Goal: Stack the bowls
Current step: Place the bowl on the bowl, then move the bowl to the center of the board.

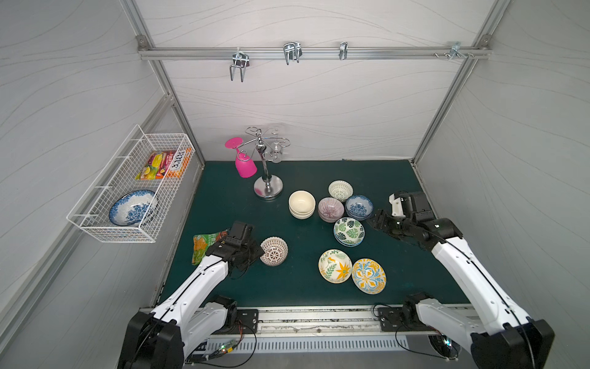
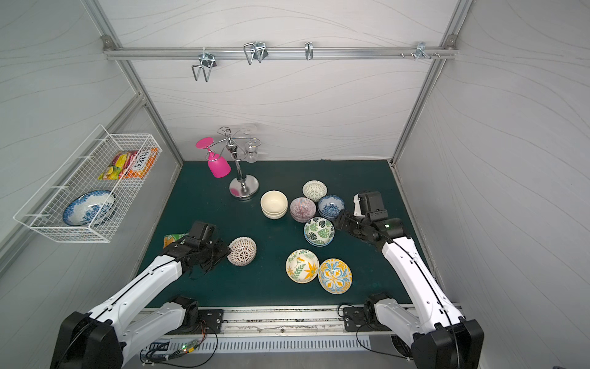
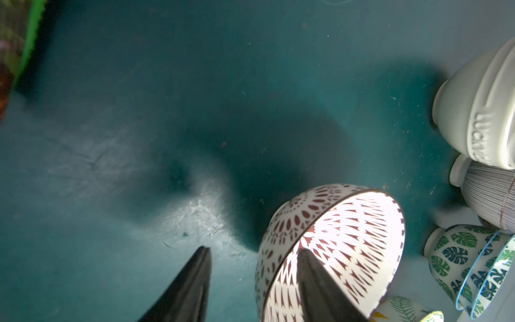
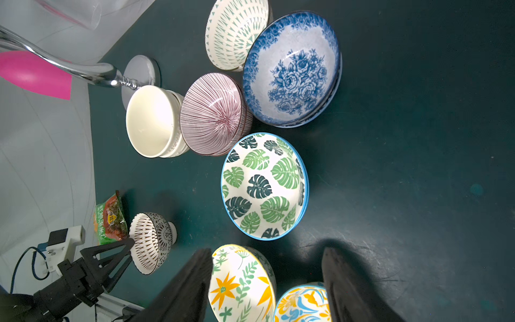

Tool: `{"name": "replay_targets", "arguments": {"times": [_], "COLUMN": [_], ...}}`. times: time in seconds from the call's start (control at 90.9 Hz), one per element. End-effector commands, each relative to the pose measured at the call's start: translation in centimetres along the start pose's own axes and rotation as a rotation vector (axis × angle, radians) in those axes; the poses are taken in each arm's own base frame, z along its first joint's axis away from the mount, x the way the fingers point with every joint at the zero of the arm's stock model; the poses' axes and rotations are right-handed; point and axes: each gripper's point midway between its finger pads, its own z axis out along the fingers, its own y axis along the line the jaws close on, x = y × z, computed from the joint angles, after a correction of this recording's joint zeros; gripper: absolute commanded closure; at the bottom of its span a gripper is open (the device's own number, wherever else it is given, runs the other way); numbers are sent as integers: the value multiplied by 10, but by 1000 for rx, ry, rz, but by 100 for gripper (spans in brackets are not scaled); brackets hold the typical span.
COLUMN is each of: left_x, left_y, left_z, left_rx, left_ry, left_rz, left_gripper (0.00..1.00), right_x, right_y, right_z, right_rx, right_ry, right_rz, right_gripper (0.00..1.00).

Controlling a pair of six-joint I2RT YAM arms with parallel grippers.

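A brown-lattice bowl [image 1: 274,251] stands upright on the green mat. My left gripper [image 1: 260,252] straddles its rim [image 3: 281,262]: one finger [image 3: 315,278] is inside, the other stands apart from the outer wall, so it is open. Further back stand a cream stack [image 1: 301,204], a pink-striped stack [image 1: 331,209], a green-lattice bowl [image 1: 340,190], a blue-and-white stack [image 1: 359,207] and a green-leaf stack [image 1: 349,231]. Two yellow-floral bowls [image 1: 335,265] [image 1: 368,275] sit side by side in front. My right gripper [image 1: 372,220] hovers open and empty beside the green-leaf stack [image 4: 263,185].
A chrome glass stand [image 1: 267,188] with a hanging pink wine glass [image 1: 245,166] is at the back left. A snack packet [image 1: 202,246] lies by my left wrist. A wire basket [image 1: 95,223] on the left wall holds a blue-and-white dish [image 1: 132,207] and packets.
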Motion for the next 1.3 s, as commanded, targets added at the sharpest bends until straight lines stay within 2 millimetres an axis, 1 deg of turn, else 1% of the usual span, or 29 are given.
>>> {"name": "replay_targets", "arguments": {"times": [0.0, 0.044, 0.077, 0.176, 0.264, 0.352, 0.473, 0.561, 0.638, 0.77, 0.891, 0.946, 1.133, 1.288], "left_x": [-1, 1, 2, 3, 5, 7, 10, 13, 17, 24, 33, 35, 35, 39], "left_y": [-8, -9, -9, -12, -18, -29, -39, -48, -60, -95, -126, -135, -162, -175], "left_z": [3, 5, 7, 10, 10, 6, 5, 6, 8, 9, 13, 17, 35, 51], "left_rx": [28, 27, 23, 14, 9, -9, -33, -8, 34, 134, 144, 133, 107, 98], "left_ry": [14, 26, 36, 48, 53, 40, 33, 38, 36, 31, 37, 46, 57, 81], "left_rz": [-9, -8, -5, 8, 44, 111, 165, 171, 180, 215, 277, 295, 342, 359], "left_gripper": [52, 56, 59, 66, 71, 77, 88, 94, 97, 100, 100, 100, 100, 100], "right_x": [-2, -4, -5, -7, -9, -11, -11, -9, -8, -7, -6, -6, -5, -6], "right_y": [-5, -8, -12, -20, -20, -18, -17, -16, -14, -13, -12, -11, -15, -18], "right_z": [-12, -15, -17, -26, -36, -43, -47, -46, -44, -41, -40, -39, -38, -39], "right_rx": [22, 37, 50, 84, 92, 92, 82, 70, 59, 46, 39, 29, 49, 64], "right_ry": [-13, -25, -37, -64, -85, -102, -114, -111, -102, -97, -96, -95, -92, -101], "right_rz": [6, 17, 28, 53, 53, 49, 47, 51, 54, 54, 53, 52, 56, 45], "right_gripper": [19, 5, 2, 1, 1, 1, 1, 1, 1, 1, 1, 1, 1, 1]}}
